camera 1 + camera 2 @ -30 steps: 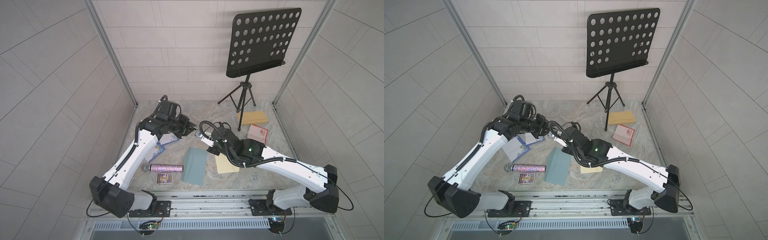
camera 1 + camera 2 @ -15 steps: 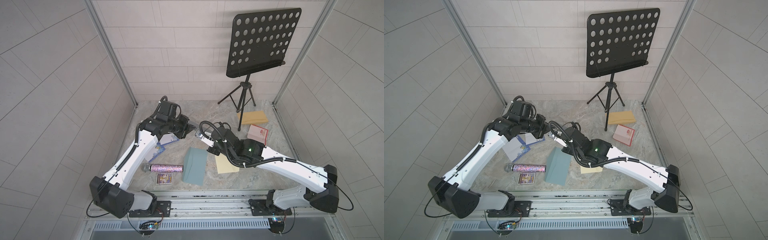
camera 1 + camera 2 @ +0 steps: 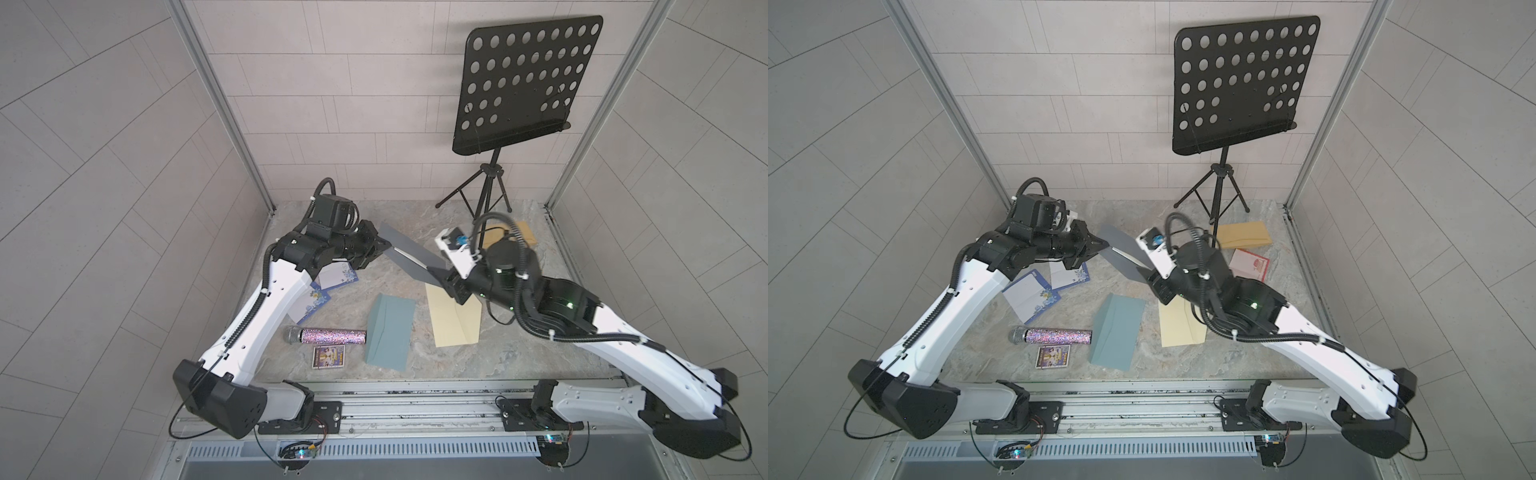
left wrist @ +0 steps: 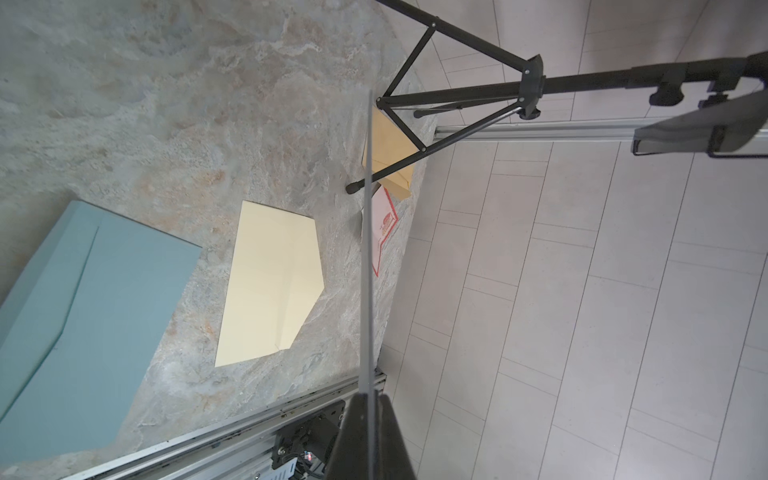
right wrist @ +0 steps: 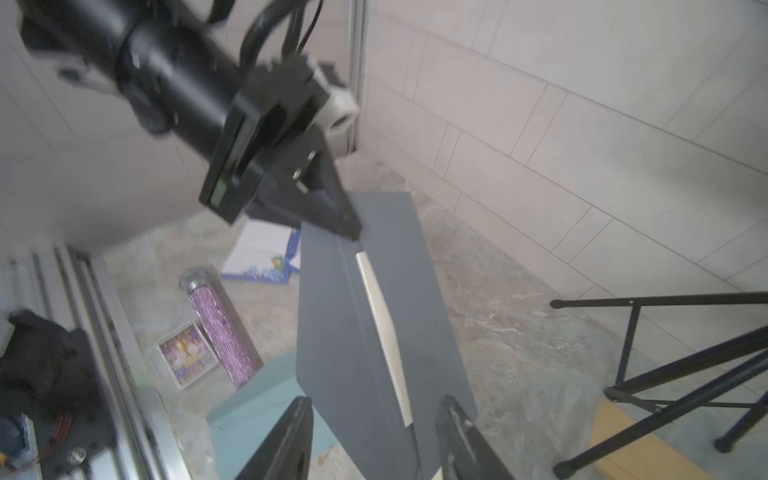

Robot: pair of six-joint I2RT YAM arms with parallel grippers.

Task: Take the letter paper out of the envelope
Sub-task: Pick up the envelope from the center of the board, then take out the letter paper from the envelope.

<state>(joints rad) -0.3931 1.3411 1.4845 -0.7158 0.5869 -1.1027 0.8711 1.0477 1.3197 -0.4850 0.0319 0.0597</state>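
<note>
The left hand [image 3: 385, 248] is clamped flat on one end of the grey envelope [image 3: 409, 257], which hangs in the air between the two hands, clear of the worktop [image 3: 415, 216] below them. The right hand [image 5: 376, 401] has its jaws spread. The envelope's other end reaches in between its fingers [image 5: 297, 419], and nothing is pinched there, though I cannot tell whether a finger brushes it.

The letter paper [image 5: 384, 328] sits inside the envelope. Only a narrow cream strip of it shows along the mouth, running from just ahead of the right hand's fingers toward the left hand.

Both pieces look thin and light, and the sheet will likely bend and slide easily (smooth paper on smooth paper). The exposed cream strip nearest the right hand seems the place to take hold. The right hand should grip the sheet alone, without the grey wall beside it, then draw it straight away from the left hand. A crooked pull could crease or tear it.
</note>
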